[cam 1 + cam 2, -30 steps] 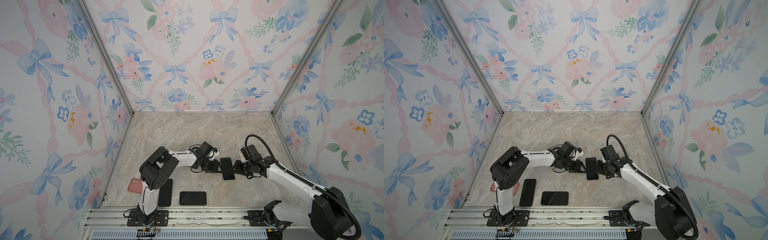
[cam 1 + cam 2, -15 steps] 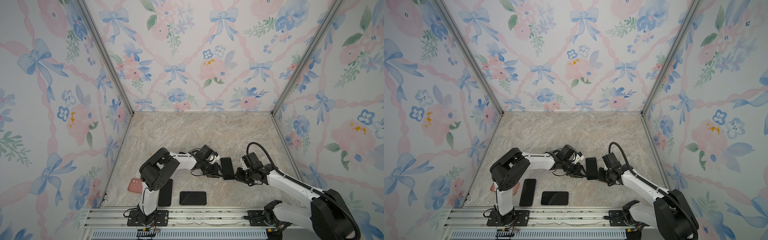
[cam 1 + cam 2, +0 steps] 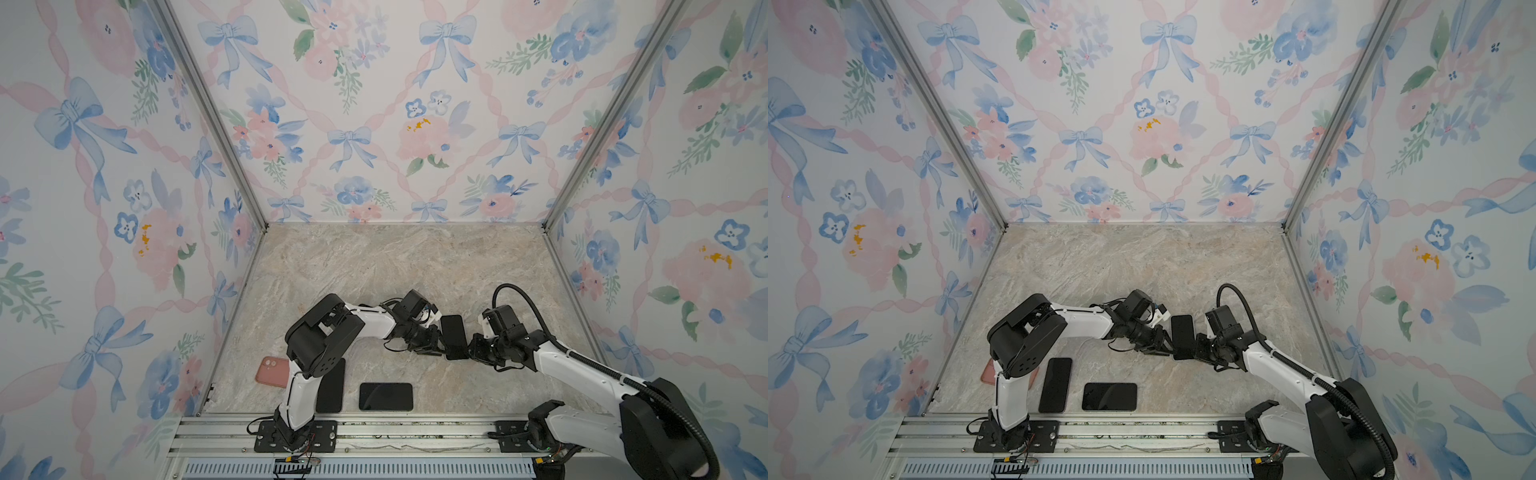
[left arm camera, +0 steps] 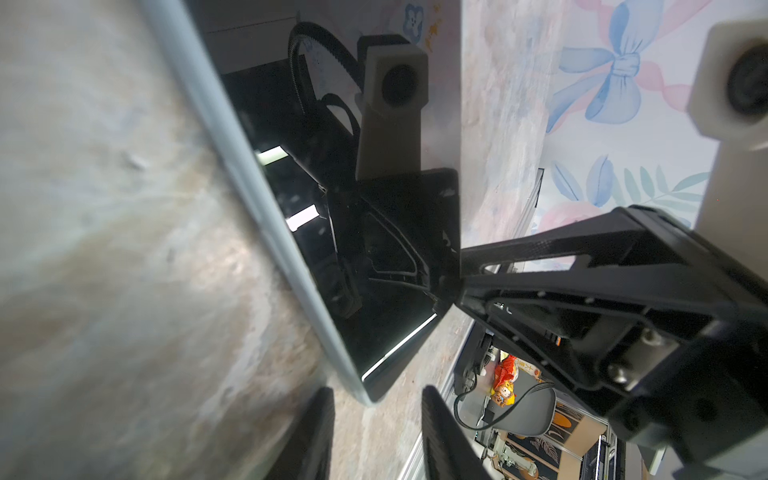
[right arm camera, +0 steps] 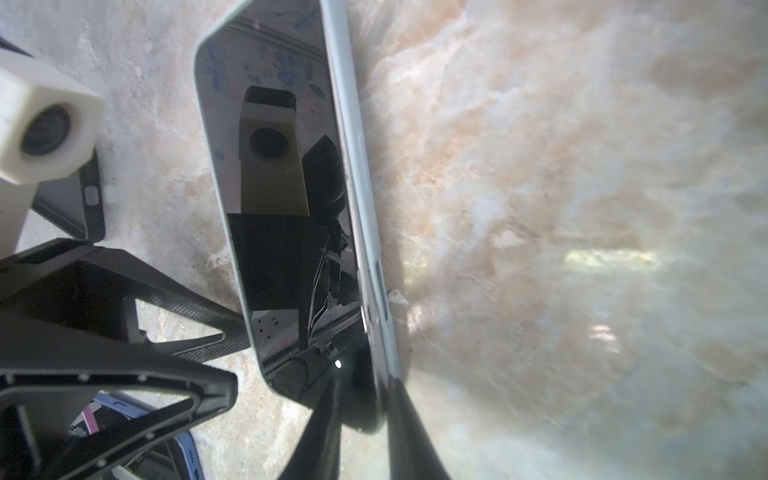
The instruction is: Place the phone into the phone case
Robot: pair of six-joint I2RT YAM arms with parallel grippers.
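A dark-screened phone (image 3: 454, 336) with a silvery rim (image 5: 365, 232) lies about flat on the table between my two grippers in both top views. My right gripper (image 5: 361, 399) is part open around the phone's near corner, one finger (image 5: 324, 419) on the screen side and the other by the side edge. My left gripper (image 4: 376, 415) is open; the phone's corner (image 4: 368, 390) sits between its fingertips. A pink phone case (image 3: 272, 372) lies flat at the front left, half hidden behind the left arm.
Two black phone-sized slabs lie near the front rail, one lengthwise (image 3: 331, 386), one crosswise (image 3: 385, 397). Floral walls enclose the marble table (image 3: 395, 266) on three sides. The left arm's elbow (image 3: 320, 340) stands over the front-left items.
Both grippers slid toward the phone's near end and narrowed. The right one narrowed around the phone's corner. The phone itself has barely shifted.
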